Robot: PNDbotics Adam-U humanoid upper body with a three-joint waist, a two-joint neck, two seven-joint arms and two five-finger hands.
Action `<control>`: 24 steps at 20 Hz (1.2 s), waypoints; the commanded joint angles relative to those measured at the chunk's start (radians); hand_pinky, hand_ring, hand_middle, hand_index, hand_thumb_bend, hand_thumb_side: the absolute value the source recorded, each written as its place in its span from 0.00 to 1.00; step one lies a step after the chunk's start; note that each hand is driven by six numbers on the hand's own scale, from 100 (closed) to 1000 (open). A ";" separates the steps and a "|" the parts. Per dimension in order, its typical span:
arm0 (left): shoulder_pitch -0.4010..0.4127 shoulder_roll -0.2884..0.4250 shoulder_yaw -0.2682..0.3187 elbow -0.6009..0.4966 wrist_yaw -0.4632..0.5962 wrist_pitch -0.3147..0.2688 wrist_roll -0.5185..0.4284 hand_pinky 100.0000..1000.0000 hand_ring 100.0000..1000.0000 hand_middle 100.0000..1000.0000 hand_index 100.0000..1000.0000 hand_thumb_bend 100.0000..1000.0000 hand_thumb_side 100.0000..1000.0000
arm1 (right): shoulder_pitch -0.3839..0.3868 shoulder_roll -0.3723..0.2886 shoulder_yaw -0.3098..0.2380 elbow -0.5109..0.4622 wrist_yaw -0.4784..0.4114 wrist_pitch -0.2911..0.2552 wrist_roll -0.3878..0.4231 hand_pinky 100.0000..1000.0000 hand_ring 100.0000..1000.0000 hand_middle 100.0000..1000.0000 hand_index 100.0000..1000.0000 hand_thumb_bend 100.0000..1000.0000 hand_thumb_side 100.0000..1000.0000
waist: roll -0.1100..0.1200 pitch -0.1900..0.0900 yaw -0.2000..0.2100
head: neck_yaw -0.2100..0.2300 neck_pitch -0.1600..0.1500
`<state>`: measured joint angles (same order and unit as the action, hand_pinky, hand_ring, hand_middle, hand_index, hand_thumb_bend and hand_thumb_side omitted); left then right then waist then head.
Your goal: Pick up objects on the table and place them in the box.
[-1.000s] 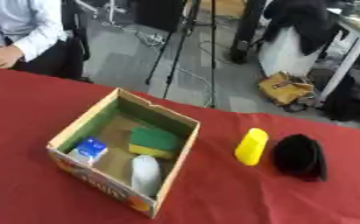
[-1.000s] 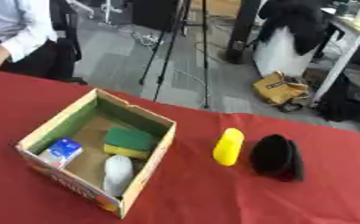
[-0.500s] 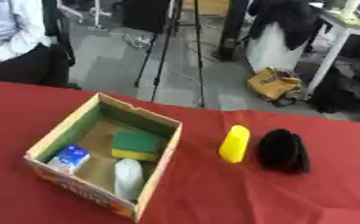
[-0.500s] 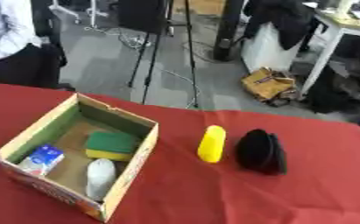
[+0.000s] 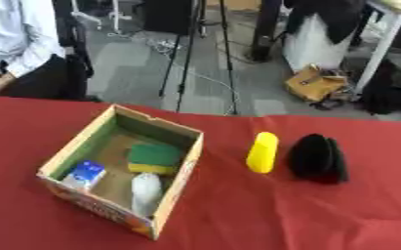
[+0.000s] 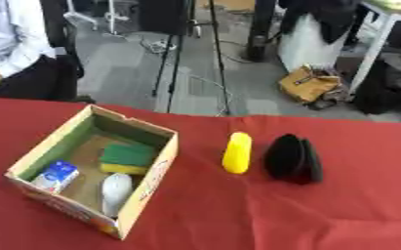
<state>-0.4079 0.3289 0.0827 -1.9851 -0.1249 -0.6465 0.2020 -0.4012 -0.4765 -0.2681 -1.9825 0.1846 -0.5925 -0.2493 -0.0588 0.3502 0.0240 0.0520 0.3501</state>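
While neither hand shows in either eye view, I can't tell if they're released, clenched or grasping anything, so I'm planning off the layout only. Red surface [image 5: 237, 215] carries a cardboard box [image 5: 179, 168] on my left w/ its open top up. Inside it already: green-and-yellow sponge [image 5: 154, 158] toward the far right wall, a small blue-and-white carton [image 5: 85, 175] at the near left, and a whitish rounded thing [image 5: 145, 191] at the near right, lying along the right wall.

Still out on the surface, to the right of the box: upside-down yellow plastic cup [image 5: 262, 152] and a black rounded object [image 5: 315, 158]. Yellow one sits apart from the box wall, a strip of cloth between them; black one is just beside it on the far-right side, a narrow gap, not touching as far as I can see. Yellow's long axis runs roughly upright.

My call: both leftover items lie right of centre, so the right hand is prob. nearer and should come in from that side. Black one stands between that approach and the yellow, so black first seems easier. For the yellow, fingers should close across its short width, then carry left over the box wall
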 commanded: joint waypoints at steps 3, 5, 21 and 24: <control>0.011 0.003 0.007 -0.015 0.004 0.008 -0.015 0.89 0.92 0.94 0.95 0.00 0.86 | -0.038 -0.088 0.025 -0.017 0.058 0.079 0.064 0.84 0.94 0.84 0.89 0.55 1.00 | 0.009 -0.032 0.001 | 0.018 0.005; 0.015 -0.002 0.006 -0.015 0.007 0.011 -0.023 0.89 0.92 0.93 0.94 0.00 0.86 | -0.049 -0.100 0.033 -0.017 0.075 0.099 0.099 0.85 0.96 0.85 0.90 0.59 1.00 | 0.011 -0.034 0.004 | 0.017 0.003; 0.025 -0.024 0.002 -0.015 0.034 0.024 -0.057 0.89 0.92 0.93 0.94 0.00 0.85 | -0.150 -0.193 0.078 0.239 0.387 -0.010 0.222 0.89 0.99 0.88 0.92 0.72 1.00 | 0.018 -0.045 0.012 | -0.078 0.038; 0.027 -0.027 -0.001 -0.015 0.037 0.027 -0.062 0.89 0.92 0.93 0.94 0.00 0.85 | -0.191 -0.204 0.123 0.317 0.420 -0.098 0.254 0.90 0.99 0.88 0.92 0.72 1.00 | 0.020 -0.047 0.009 | -0.083 0.037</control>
<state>-0.3755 0.2934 0.0799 -1.9851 -0.0921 -0.6201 0.1450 -0.5754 -0.6350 -0.1546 -1.6879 0.5833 -0.6591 -0.0042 -0.0405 0.3272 0.0345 -0.0262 0.3833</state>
